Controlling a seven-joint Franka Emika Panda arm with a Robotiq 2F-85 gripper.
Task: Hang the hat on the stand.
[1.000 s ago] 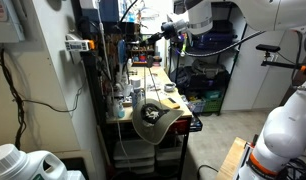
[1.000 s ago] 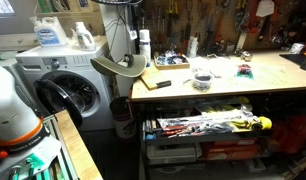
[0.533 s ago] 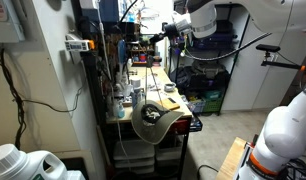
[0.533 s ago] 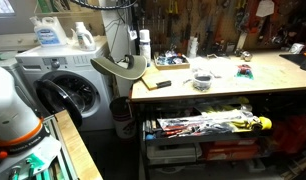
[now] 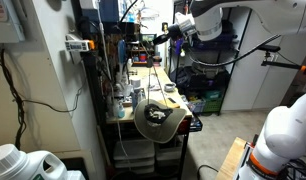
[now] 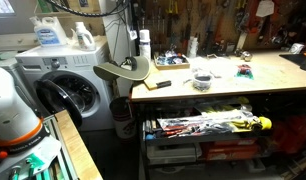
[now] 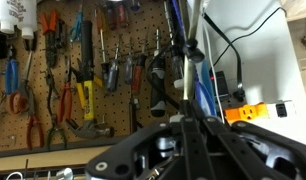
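Note:
The olive-tan wide-brimmed hat (image 5: 156, 120) hangs at the near end of the workbench, its dark inside showing. In an exterior view it (image 6: 121, 70) hangs almost level beside the bench corner, by its cord from my gripper. My gripper (image 5: 159, 40) is high above the bench, right above the hat. In the wrist view its fingers (image 7: 183, 115) are pressed together, with the hat's thin pale cord at their tips. They hold the cord. The hat is out of the wrist view.
A wooden workbench (image 6: 223, 85) carries small tools and containers. A pegboard of hand tools (image 7: 63, 70) is behind it. A washing machine (image 6: 63, 85) stands beside the bench end. Shelves below the bench hold clutter (image 6: 208, 125). Cables hang near the arm (image 5: 233, 50).
The hat has tipped only slightly. The gripper has shifted slightly at the same height.

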